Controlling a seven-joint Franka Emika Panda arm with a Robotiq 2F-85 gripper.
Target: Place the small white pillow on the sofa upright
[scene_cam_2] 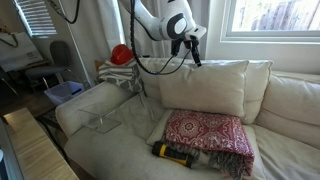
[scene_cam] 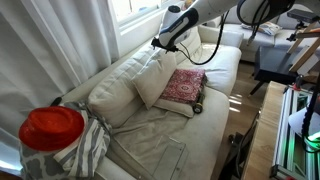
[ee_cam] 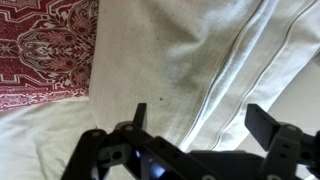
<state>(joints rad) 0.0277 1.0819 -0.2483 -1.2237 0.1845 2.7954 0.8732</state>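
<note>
The small white pillow [scene_cam: 153, 82] stands upright against the back cushions of the sofa [scene_cam: 150, 130]. It shows in both exterior views [scene_cam_2: 215, 90]. The sofa [scene_cam_2: 290, 105] is long and cream. My gripper [scene_cam: 158, 44] hovers just above the pillow's top edge [scene_cam_2: 194, 58], open and empty. In the wrist view both fingers [ee_cam: 202, 122] are spread over the white pillow fabric and its piped seams [ee_cam: 170, 60].
A red patterned blanket [scene_cam: 185, 87] lies on the seat in front of the white pillow [scene_cam_2: 207, 135] [ee_cam: 45, 45]. A yellow-black object [scene_cam_2: 168, 152] lies by it. A clear plastic box [scene_cam_2: 105, 120] sits on the seat. A red object [scene_cam: 50, 125] stands at the sofa's end.
</note>
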